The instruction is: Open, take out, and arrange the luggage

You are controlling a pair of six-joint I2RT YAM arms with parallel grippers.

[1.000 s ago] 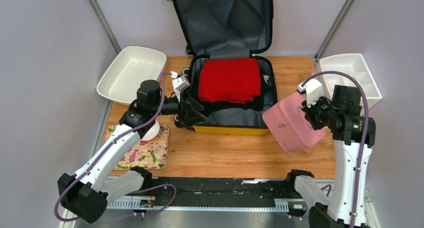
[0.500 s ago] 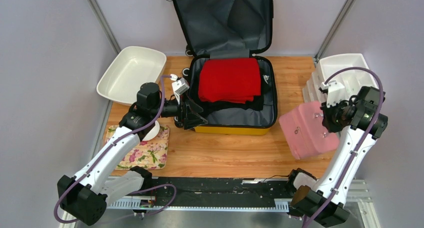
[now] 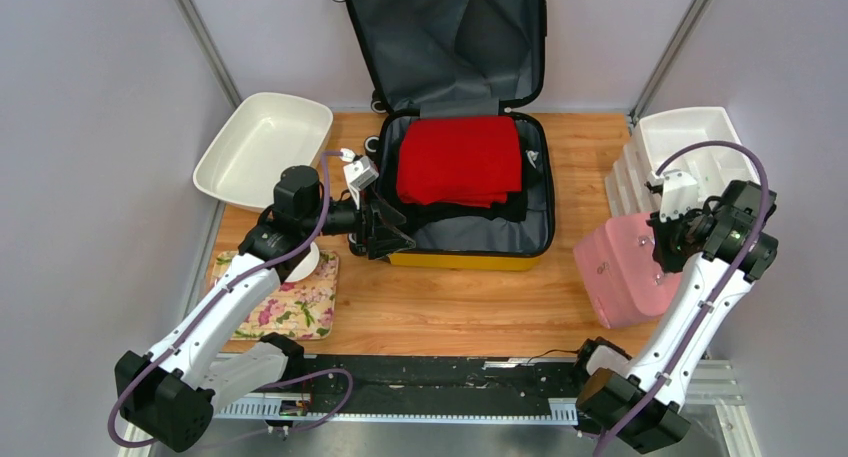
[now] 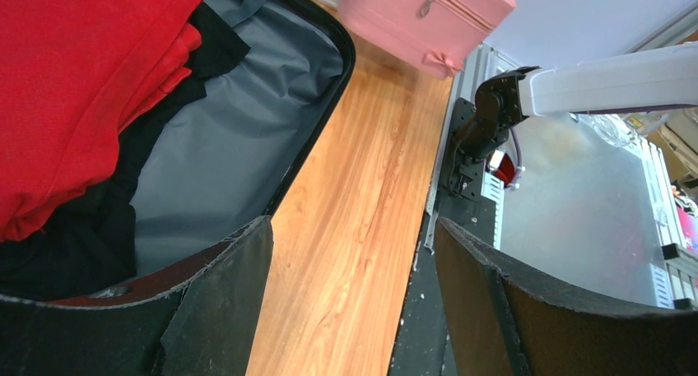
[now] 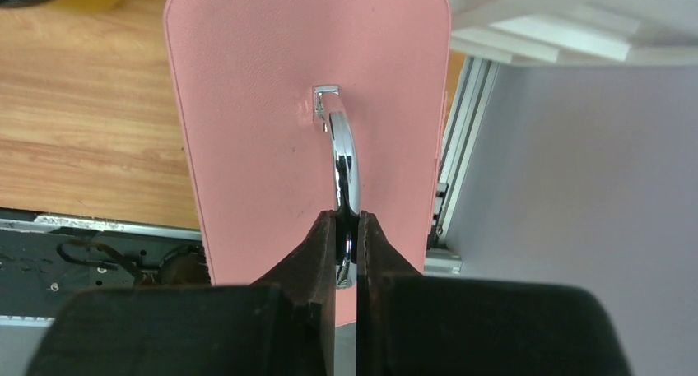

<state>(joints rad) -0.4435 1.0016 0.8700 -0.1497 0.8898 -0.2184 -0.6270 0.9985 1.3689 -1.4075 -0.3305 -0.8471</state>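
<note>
The luggage, a yellow suitcase with grey lining, lies open at the table's middle back, its lid leaning on the back wall. A folded red garment rests on black clothing inside it. My left gripper hangs open at the case's front left corner. In the left wrist view its fingers frame bare wood beside the lining. A small pink case hangs in the air near the table's right edge. My right gripper is shut on its metal handle.
A white tub stands at the back left and a white compartment tray at the back right, just behind the pink case. A floral mat with a white cup lies under my left arm. A black rail runs along the near edge.
My right gripper has carried the pink case rightward and down, from beside the suitcase to the table's right edge. The left arm has barely moved.
</note>
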